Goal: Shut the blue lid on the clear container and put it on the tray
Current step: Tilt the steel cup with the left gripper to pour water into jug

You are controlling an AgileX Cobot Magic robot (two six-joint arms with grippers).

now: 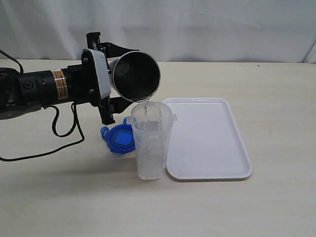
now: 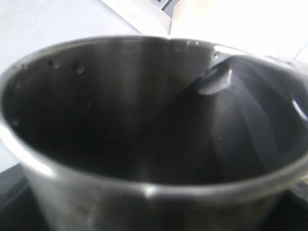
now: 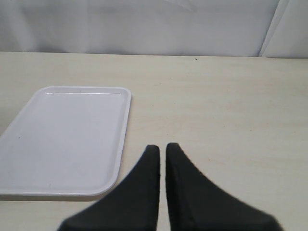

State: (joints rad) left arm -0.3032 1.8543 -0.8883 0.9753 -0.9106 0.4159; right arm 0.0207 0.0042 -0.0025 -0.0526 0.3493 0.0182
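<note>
The clear container (image 1: 150, 140) stands upright and uncovered on the table, touching the left rim of the white tray (image 1: 207, 138). The blue lid (image 1: 121, 139) lies flat on the table just left of the container. My left gripper (image 1: 117, 75) is shut on a steel cup (image 1: 136, 76), which it holds tilted above the container. A thin stream of water (image 1: 146, 106) falls from the cup's lip into the container. The cup's dark inside (image 2: 144, 120) fills the left wrist view. My right gripper (image 3: 162, 148) is shut and holds nothing, hovering over bare table beside the tray (image 3: 67, 139).
A black cable (image 1: 59, 133) loops on the table under the left arm. A white backdrop closes off the far edge of the table. The right arm is out of the exterior view.
</note>
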